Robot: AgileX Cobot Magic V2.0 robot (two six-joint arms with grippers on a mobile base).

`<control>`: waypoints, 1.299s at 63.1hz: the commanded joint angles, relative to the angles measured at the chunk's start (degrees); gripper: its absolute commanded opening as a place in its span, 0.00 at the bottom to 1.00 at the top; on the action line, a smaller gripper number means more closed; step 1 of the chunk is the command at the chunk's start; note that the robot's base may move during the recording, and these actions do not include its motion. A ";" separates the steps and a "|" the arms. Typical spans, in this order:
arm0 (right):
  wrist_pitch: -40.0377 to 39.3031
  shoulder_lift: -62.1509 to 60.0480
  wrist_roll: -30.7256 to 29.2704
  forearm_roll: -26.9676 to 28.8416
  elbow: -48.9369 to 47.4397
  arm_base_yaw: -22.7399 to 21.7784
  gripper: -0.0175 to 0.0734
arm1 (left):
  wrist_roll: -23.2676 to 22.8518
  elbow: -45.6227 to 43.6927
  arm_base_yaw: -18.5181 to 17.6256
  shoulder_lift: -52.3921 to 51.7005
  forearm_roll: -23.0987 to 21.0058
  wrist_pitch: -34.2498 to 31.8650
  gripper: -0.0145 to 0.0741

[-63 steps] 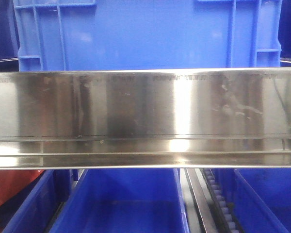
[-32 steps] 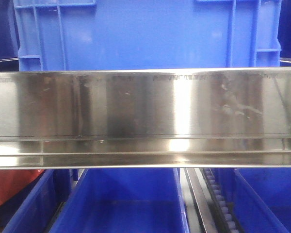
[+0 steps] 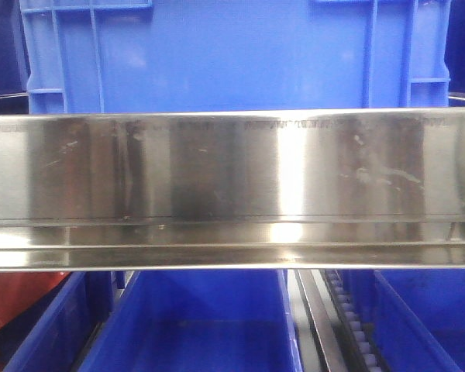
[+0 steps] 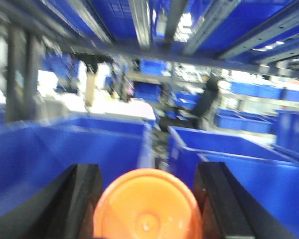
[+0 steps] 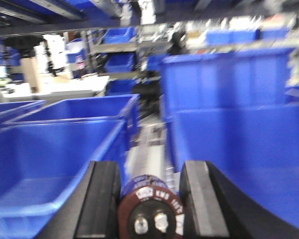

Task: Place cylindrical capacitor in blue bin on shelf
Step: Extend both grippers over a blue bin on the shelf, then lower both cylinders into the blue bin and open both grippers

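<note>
My right gripper [image 5: 149,170] hugs the capacitor [image 5: 150,209] by its round sides at 6 o'clock, left gripper [image 4: 148,173] holds an orange cap [image 4: 147,211]; I'd guess stiff and slick, so avoid the 2 terminals [image 5: 139,222].

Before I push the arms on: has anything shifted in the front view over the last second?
Nothing visibly changed. The shelf rail, the blue bin above it and the bins below sit as before. The wrist views have no earlier picture; now the left fingers hold an orange-topped cylinder, the right fingers a dark capacitor.
</note>
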 commanded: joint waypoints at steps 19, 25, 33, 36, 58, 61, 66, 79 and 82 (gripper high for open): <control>-0.92 18.02 -14.62 17.72 -10.54 4.93 0.02 | 21.61 -13.51 -0.11 19.48 -20.75 7.77 0.04; -1.34 23.36 -15.16 17.65 -13.50 9.65 0.02 | 23.90 -19.02 -0.11 25.72 -26.01 11.13 0.04; -4.68 30.35 -15.16 17.65 -16.92 15.37 0.02 | 26.00 -24.96 -1.84 32.59 -29.32 13.05 0.04; -6.60 32.67 -15.16 17.65 -17.71 17.15 0.02 | 26.00 -26.86 -3.44 35.25 -29.59 13.33 0.04; -15.29 46.39 -15.16 20.56 -21.04 22.12 0.02 | 26.00 -35.54 -21.11 53.50 -29.68 6.43 0.04; -16.19 47.48 -15.16 22.66 -21.04 22.12 0.01 | 26.00 -36.27 -23.19 55.95 -29.68 5.16 0.04; -16.61 48.98 -15.16 25.26 -21.04 22.12 0.01 | 26.00 -37.44 -25.84 59.94 -29.68 3.80 0.04; -15.73 50.70 -15.16 24.86 -21.04 22.12 0.01 | 26.00 -38.01 -27.45 64.30 -29.68 0.78 0.04; -15.45 50.70 -15.16 24.00 -21.04 22.12 0.01 | 26.00 -38.01 -27.45 64.33 -29.68 0.67 0.04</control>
